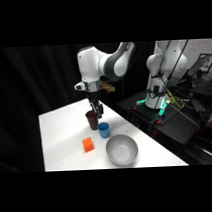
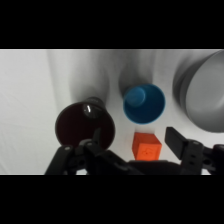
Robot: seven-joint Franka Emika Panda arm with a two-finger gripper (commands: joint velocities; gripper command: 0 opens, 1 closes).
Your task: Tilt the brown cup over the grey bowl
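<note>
I had the gripper (image 2: 131, 140) wide open, holding nothing, one finger (image 2: 95, 137) over the cup (image 2: 82, 125) rim for the grab. Bowl (image 1: 121, 149) sat nearby, handy for tipping.

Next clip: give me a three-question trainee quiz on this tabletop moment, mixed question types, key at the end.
1. True or false: the brown cup is tipped over the grey bowl.
2. Which thing stands nearest the brown cup? A) blue cup B) grey bowl C) orange block
3. Fill in: in the side view the claw is right at the rim of the ____ cup.

Key:
1. False; it stands upright on the white table, apart from the bowl.
2. A.
3. Brown.
</note>
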